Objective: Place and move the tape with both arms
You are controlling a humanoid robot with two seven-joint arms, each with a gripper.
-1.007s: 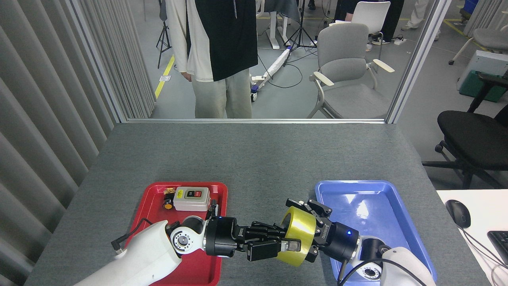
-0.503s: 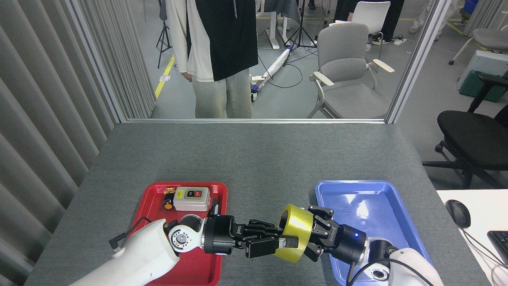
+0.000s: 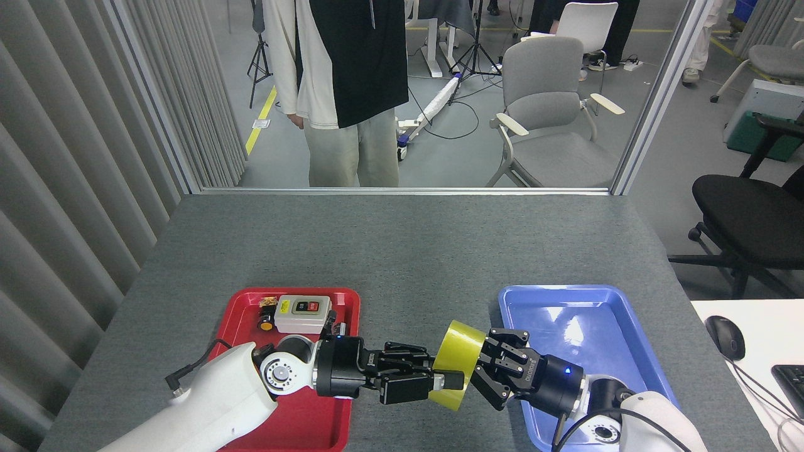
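Since a second ago both arms have shifted only slightly. My right jaws clamp the translucent yellow tape roll (image 3: 457,364); my left jaws are letting go. Handover under way, it hangs between red tray (image 3: 229,314) and blue tray (image 3: 628,314), unplaced.

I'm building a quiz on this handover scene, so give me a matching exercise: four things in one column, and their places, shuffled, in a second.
Things:
1. tape
2. grey switch box
3. blue tray
4. computer mouse

Places:
A. on the white desk at the right edge
B. in the red tray, at its far end
C. between the left gripper and the right gripper, above the table
D. on the table, under the right arm

Pairs: 1-C, 2-B, 3-D, 4-A
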